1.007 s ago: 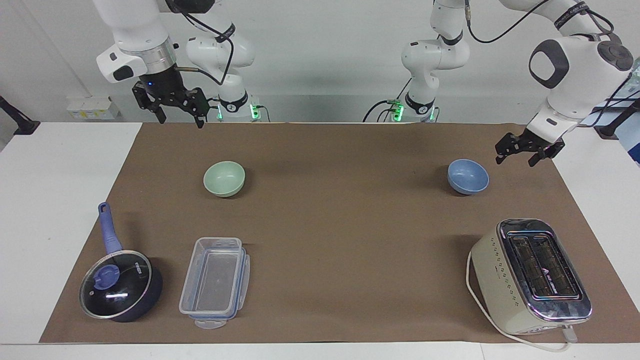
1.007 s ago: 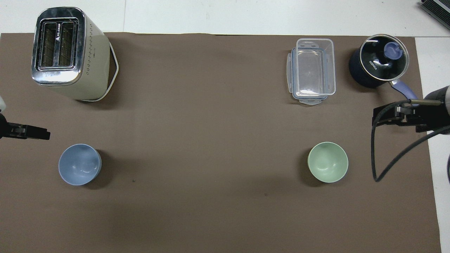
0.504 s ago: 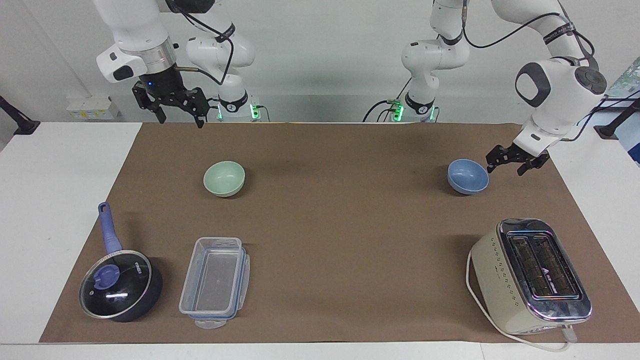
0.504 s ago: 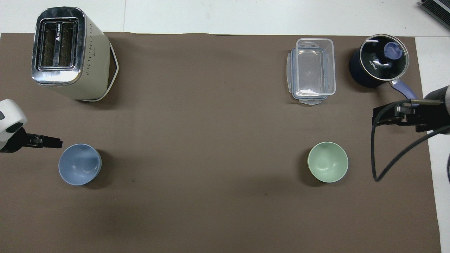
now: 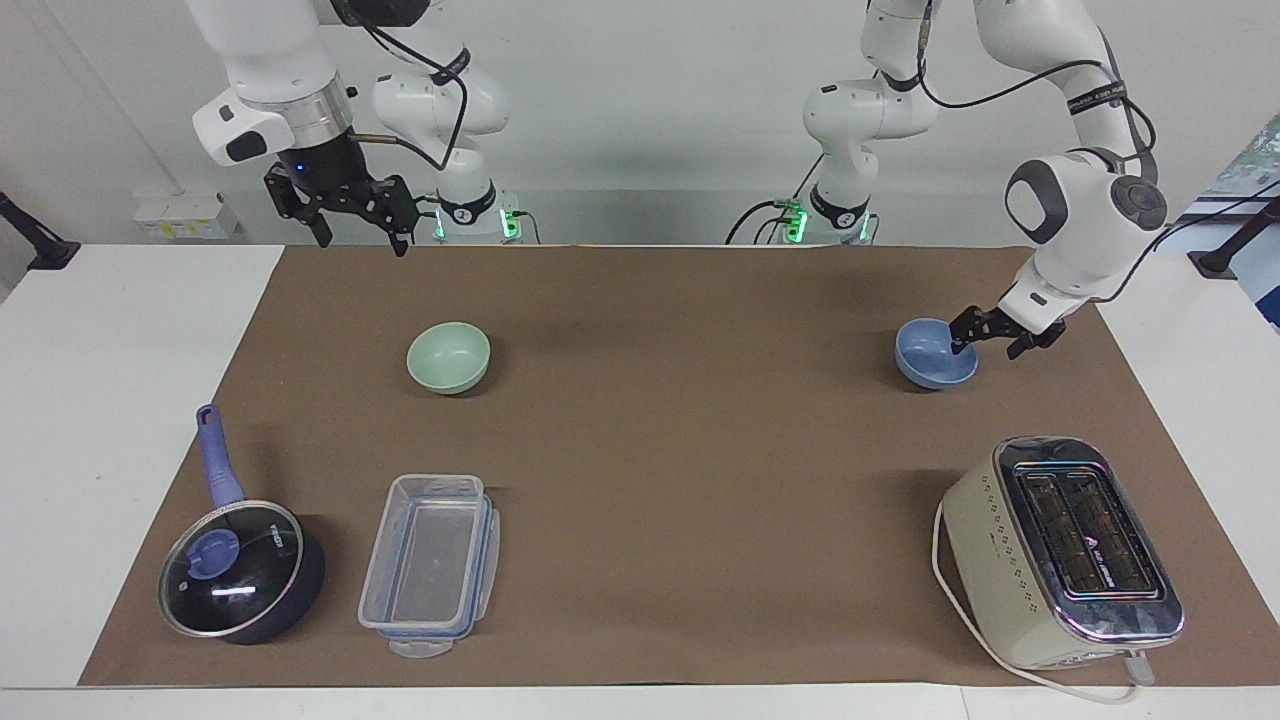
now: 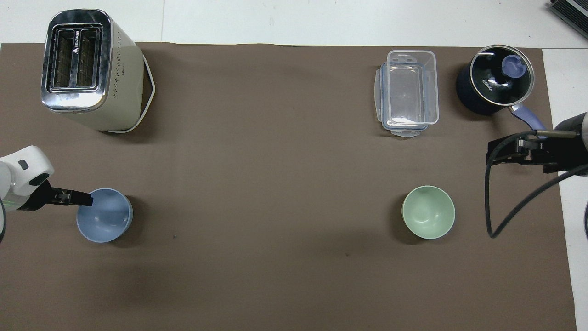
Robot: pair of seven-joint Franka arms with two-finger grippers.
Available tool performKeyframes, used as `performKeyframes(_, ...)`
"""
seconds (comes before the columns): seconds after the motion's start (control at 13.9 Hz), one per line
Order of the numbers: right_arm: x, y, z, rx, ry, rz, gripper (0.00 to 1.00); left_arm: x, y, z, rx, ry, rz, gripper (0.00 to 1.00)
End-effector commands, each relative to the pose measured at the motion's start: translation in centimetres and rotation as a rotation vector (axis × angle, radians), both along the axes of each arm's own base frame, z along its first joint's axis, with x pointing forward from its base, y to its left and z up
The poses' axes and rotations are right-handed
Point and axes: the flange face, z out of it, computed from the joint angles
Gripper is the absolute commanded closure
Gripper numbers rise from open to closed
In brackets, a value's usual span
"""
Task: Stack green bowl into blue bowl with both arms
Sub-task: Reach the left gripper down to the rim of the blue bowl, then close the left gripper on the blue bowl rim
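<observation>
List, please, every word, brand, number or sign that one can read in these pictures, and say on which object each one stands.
"KONKA": on the glass lid of the saucepan.
A triangular logo with small lettering: on the top of the toaster; too small to read.
The green bowl, the blue bowl and the clear container show no text.

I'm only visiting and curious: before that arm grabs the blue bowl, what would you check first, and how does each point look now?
1. Left hand at the blue bowl rim: ok.
2. Fingers straddling the rim: cannot tell.
3. Blue bowl upright, nothing inside: ok.
4. Green bowl upright on the brown mat, apart from the food container: ok.
5. Right hand up, waiting, open: ok.
6. Stacking done: not ok.
</observation>
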Motion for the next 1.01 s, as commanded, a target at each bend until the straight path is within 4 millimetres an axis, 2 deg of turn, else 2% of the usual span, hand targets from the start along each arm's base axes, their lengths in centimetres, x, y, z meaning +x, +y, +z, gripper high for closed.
performKeyframes(0.0,-0.4,-0.3,0.1,0.02,-0.005,-0.006,0.0,-1.5,0.0,-1.4,0.004,-0.019,-0.029,0.0)
performKeyframes(0.36,-0.4,-0.3,0.1,0.018,-0.005,-0.006,0.0,-3.0,-0.1,-4.6,0.006,-0.04,-0.037,0.0)
performKeyframes(0.43,-0.4,-0.3,0.2,0.02,-0.007,-0.006,0.0,-3.1,-0.1,-4.6,0.005,-0.037,-0.036,0.16)
performKeyframes(0.65,-0.4,-0.3,0.1,0.02,-0.005,-0.006,0.0,-3.1,0.0,-4.7,0.004,-0.032,-0.024,0.98)
performKeyframes(0.94,-0.4,-0.3,0.2,0.02,-0.007,-0.006,0.0,-2.6,0.2,-4.5,0.001,-0.034,-0.017,1.0)
